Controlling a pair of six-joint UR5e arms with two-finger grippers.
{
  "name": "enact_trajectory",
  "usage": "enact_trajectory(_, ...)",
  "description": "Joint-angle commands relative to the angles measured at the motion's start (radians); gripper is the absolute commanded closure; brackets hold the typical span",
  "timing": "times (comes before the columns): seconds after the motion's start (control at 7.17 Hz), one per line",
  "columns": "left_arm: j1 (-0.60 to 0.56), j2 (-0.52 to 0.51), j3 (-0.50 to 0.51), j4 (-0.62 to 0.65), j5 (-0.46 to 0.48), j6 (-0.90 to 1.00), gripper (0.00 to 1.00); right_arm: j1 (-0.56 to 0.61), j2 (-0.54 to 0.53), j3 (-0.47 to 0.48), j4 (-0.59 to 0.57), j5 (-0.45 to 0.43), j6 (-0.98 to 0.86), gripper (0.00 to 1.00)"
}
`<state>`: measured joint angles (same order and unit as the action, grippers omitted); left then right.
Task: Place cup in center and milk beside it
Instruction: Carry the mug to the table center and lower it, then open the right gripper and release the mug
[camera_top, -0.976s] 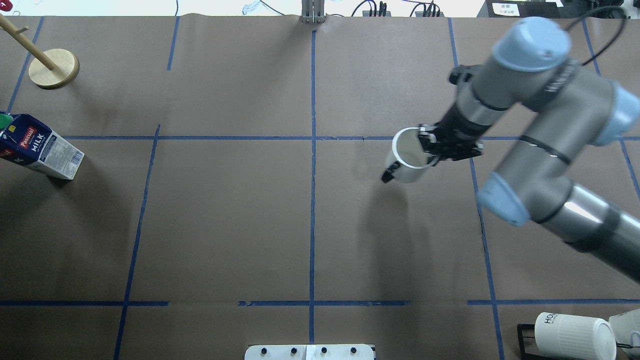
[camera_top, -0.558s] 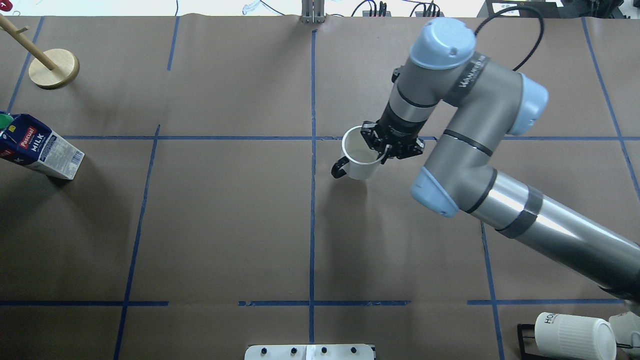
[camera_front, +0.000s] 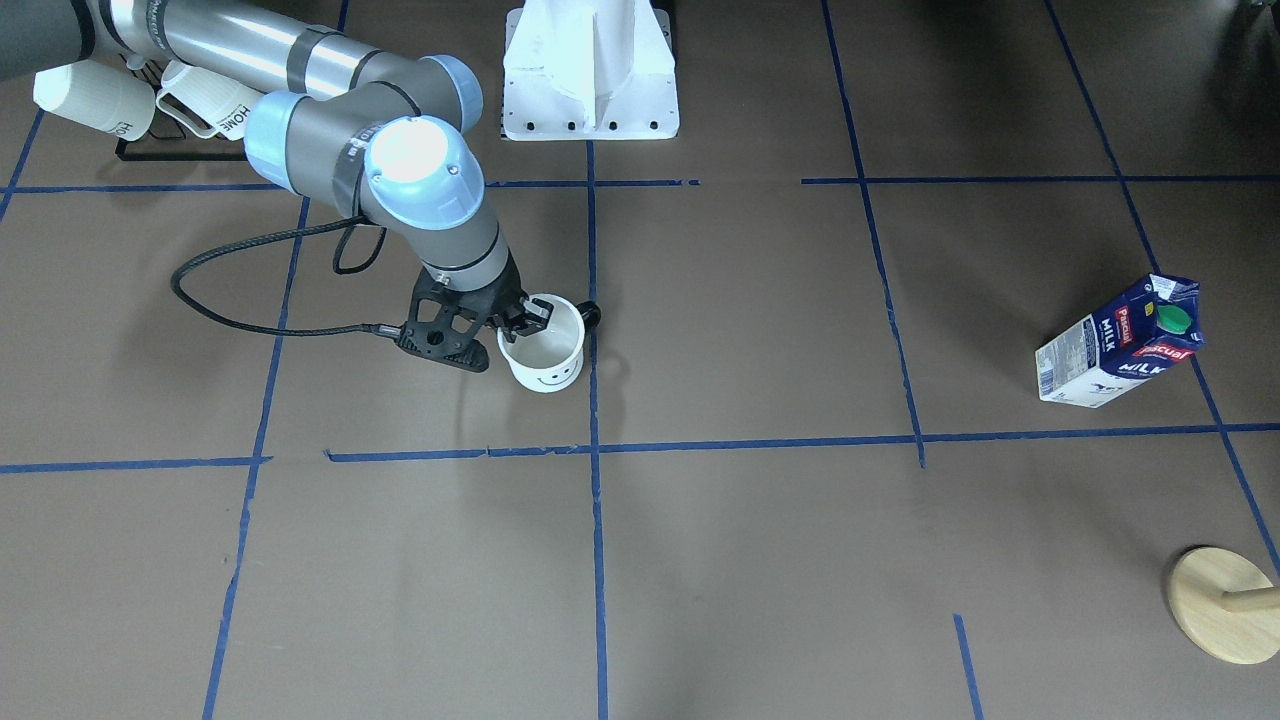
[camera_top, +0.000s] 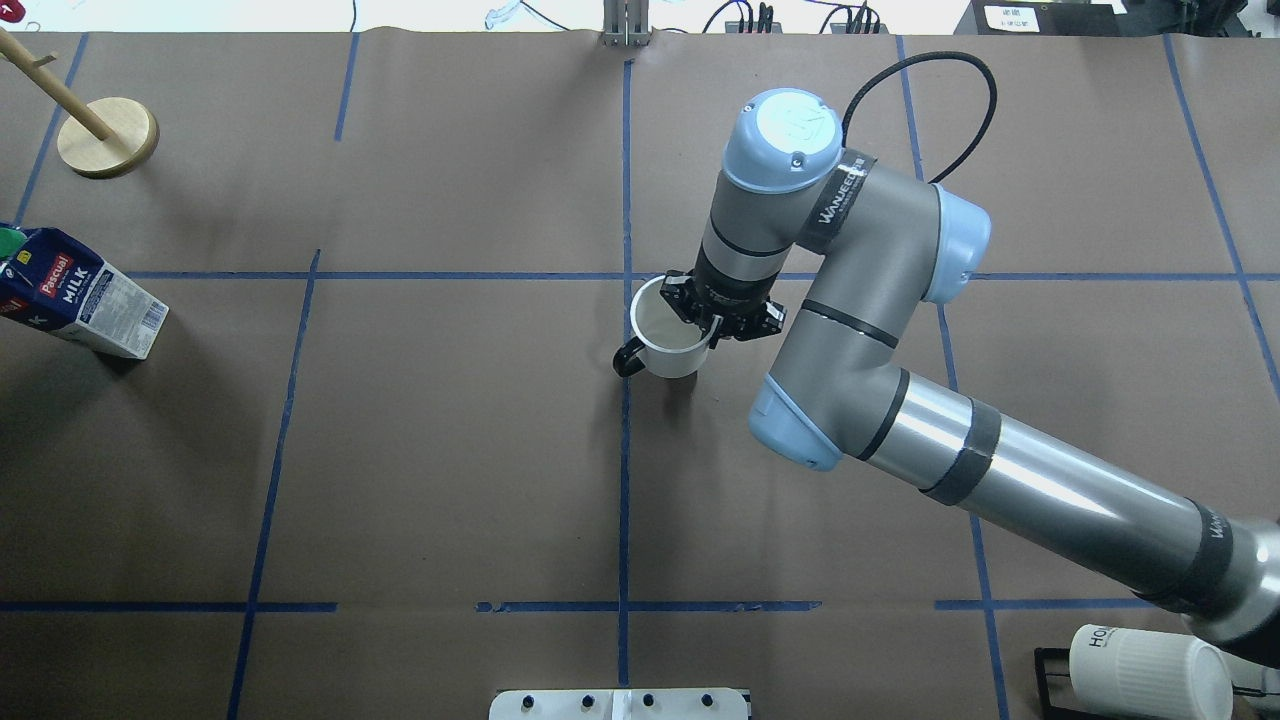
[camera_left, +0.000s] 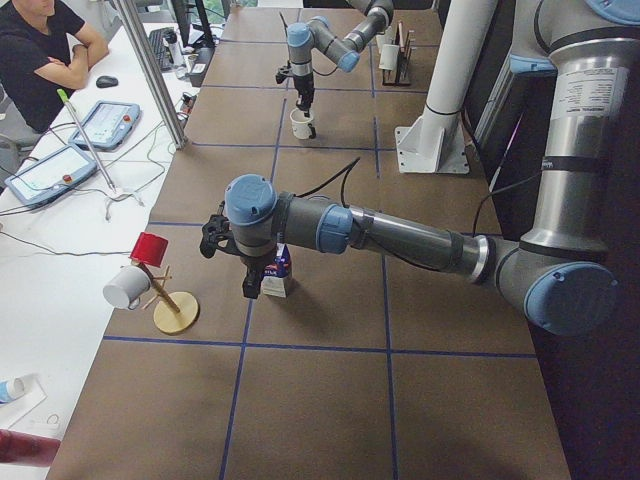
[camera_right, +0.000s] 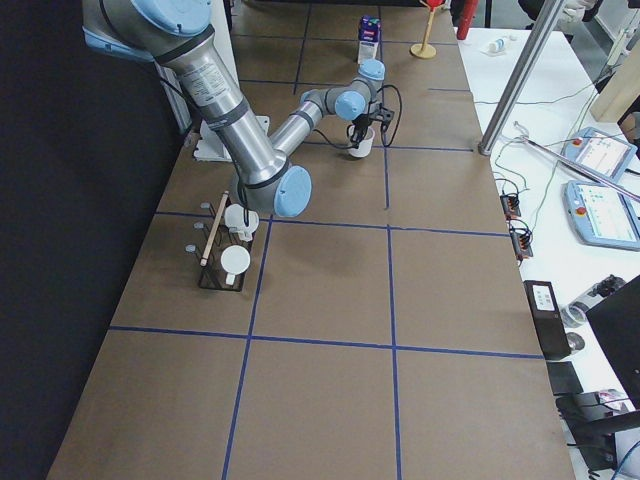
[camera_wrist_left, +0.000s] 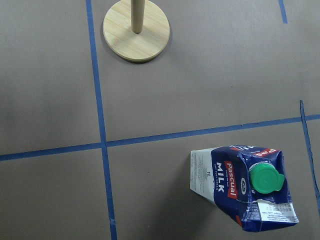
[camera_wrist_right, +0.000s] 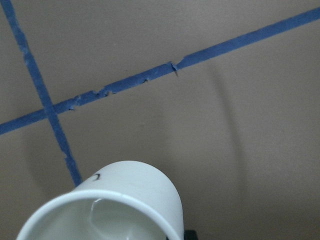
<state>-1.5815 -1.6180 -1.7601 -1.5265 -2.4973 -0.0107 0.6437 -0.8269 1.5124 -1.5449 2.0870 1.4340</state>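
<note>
The cup (camera_top: 668, 338) is pinched at its rim by the right end effector (camera_top: 716, 318).
It is held close to the crossed tape lines (camera_top: 625, 276) of the center (camera_top: 540, 340); the milk (camera_top: 88, 296) is seen well apart from that end effector, near the left end effector (camera_left: 252, 285), whose state cannot be told.

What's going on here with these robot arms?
The right gripper is clamped on the rim of a small white mug with a black handle and smiley face, holding it at the middle of the brown table, beside where the blue tape lines cross. Whether it touches the surface is unclear. The dark blue and white milk carton with a green cap stands far off at the table's left end, the left gripper close by it.
</note>
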Motion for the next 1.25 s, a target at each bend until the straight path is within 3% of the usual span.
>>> enact_trajectory(0.0,-0.002,0.001,-0.001,0.0,0.0,0.0,0.0,-0.009,0.022,-0.05,0.055,-0.007,0.003,1.0)
enact_trajectory(0.28,0.0,0.001,-0.002,0.0,0.0,0.0,0.0,-0.009,0.02,-0.047,0.057,-0.005,0.006,0.96)
enact_trajectory(0.42,0.0,-0.002,-0.019,0.003,0.003,-0.002,0.0,-0.009,0.019,-0.046,0.06,-0.002,0.003,0.42)
enact_trajectory(0.56,0.002,-0.005,-0.054,0.017,0.006,-0.023,0.0,-0.009,0.015,-0.025,0.058,-0.007,0.006,0.0)
enact_trajectory(0.84,0.018,-0.007,-0.183,0.112,0.014,-0.029,0.0,0.01,-0.004,0.037,0.055,-0.002,0.003,0.0)
enact_trajectory(1.12,0.085,-0.005,-0.226,0.106,0.017,-0.025,0.0,0.071,-0.07,0.139,0.049,0.011,-0.009,0.0)
